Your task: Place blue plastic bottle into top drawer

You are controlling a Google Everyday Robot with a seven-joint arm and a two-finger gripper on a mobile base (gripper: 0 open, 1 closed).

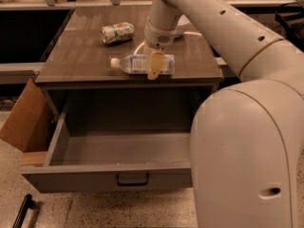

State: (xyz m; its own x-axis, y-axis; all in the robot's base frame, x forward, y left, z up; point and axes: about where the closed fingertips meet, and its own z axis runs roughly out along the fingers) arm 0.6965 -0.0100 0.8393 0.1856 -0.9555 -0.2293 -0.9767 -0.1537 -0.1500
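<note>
The blue plastic bottle [135, 64] lies on its side near the front edge of the brown cabinet top [76, 63], white cap pointing left. My gripper [154, 66] comes down from above and is closing across the bottle's middle; one yellowish finger [154, 69] shows in front of the bottle and the other is hidden behind it. The top drawer [104, 175] is pulled fully open below, grey and empty, with a dark handle [132, 179] at the middle of its front.
A dented green-and-white can [117, 33] lies on the cabinet top behind the bottle. A cardboard flap [23, 120] leans at the drawer's left. My white arm and base [242, 165] cover the drawer's right end. A black bar [21, 212] lies on the floor.
</note>
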